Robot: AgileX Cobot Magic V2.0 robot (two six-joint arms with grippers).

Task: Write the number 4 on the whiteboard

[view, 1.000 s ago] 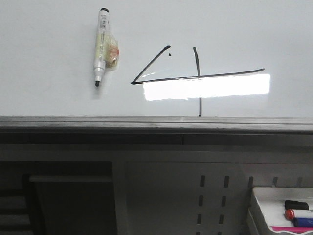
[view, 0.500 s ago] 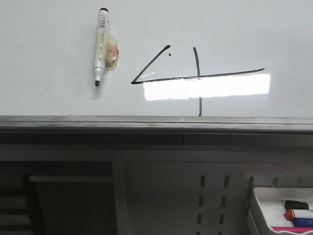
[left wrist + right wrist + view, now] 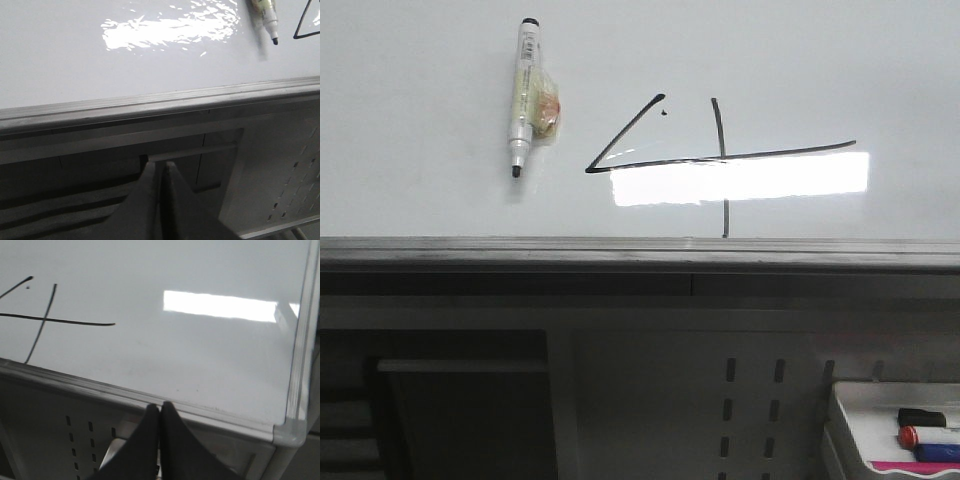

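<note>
The whiteboard (image 3: 420,120) fills the upper front view, with a grey edge rail (image 3: 620,250). A black hand-drawn number 4 (image 3: 720,157) is on it, with a tiny dot by its slanted stroke. A white marker (image 3: 525,95) with taped padding lies on the board left of the 4, tip toward the rail. The marker tip (image 3: 270,27) and a corner of the 4 (image 3: 305,30) show in the left wrist view; part of the 4 (image 3: 42,320) shows in the right wrist view. My left gripper (image 3: 161,166) and right gripper (image 3: 159,407) are shut and empty, below the rail.
A grey perforated panel (image 3: 750,400) stands below the board. A white tray (image 3: 860,400) at the lower right holds several markers (image 3: 925,436). The board's right corner (image 3: 287,432) and side rail show in the right wrist view. A dark shelf opening (image 3: 460,420) is at the lower left.
The front view has shifted slightly; the board, marker and 4 sit a few pixels further left. Nothing on the board has changed.
</note>
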